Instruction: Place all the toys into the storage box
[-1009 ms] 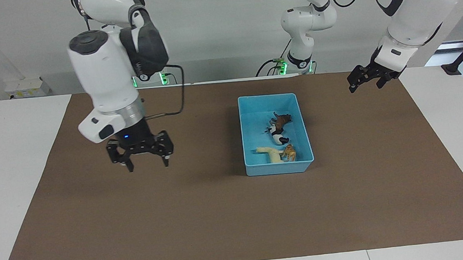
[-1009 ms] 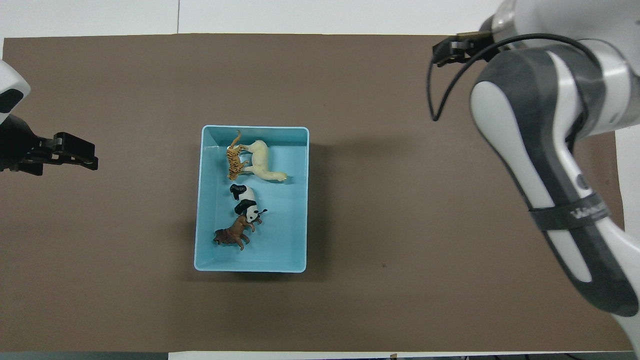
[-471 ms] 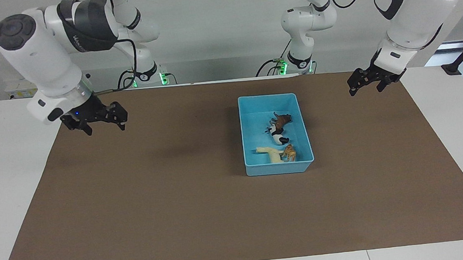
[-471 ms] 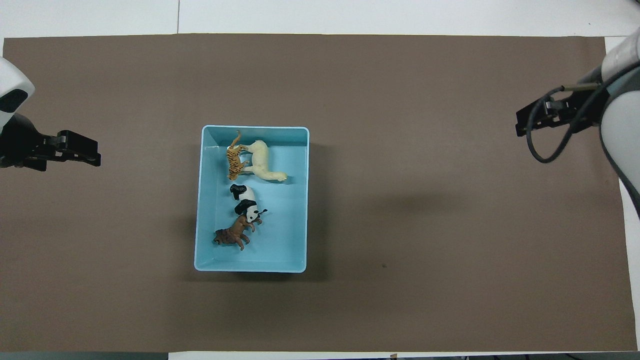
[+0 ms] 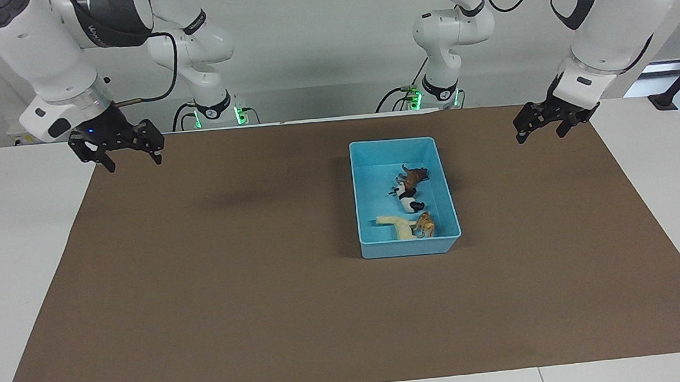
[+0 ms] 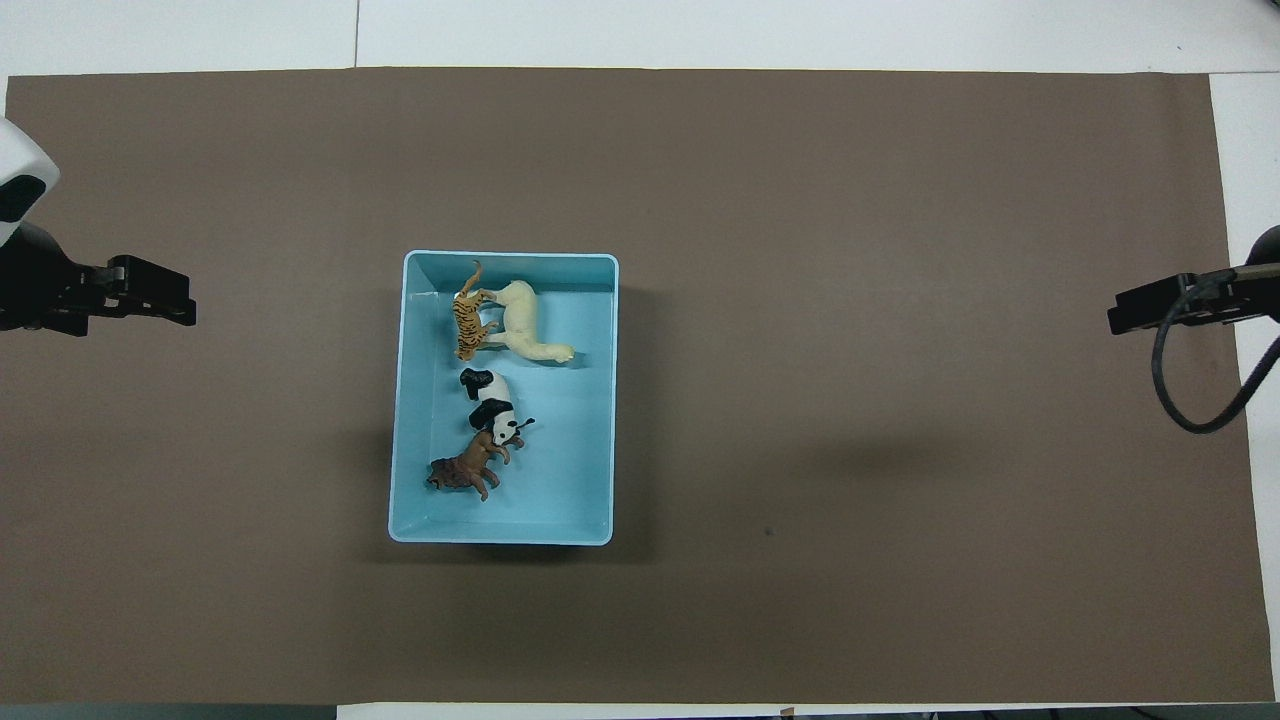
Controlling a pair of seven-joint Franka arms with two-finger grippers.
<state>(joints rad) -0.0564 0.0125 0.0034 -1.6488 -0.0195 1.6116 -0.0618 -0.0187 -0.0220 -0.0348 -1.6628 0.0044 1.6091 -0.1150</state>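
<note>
Now: all four figurines in bin

Brown paper mat covers the white table; grey wall at the robots' end. Right gripper hangs over the mat's edge at the right arm's end, jaws apart, holding nothing. Left gripper hangs over the mat's edge at the left arm's end, jaws apart, holding nothing. Light blue storage box sits mid-mat w/ horse, tiger, panda, lion inside. Bare mat all round box.
</note>
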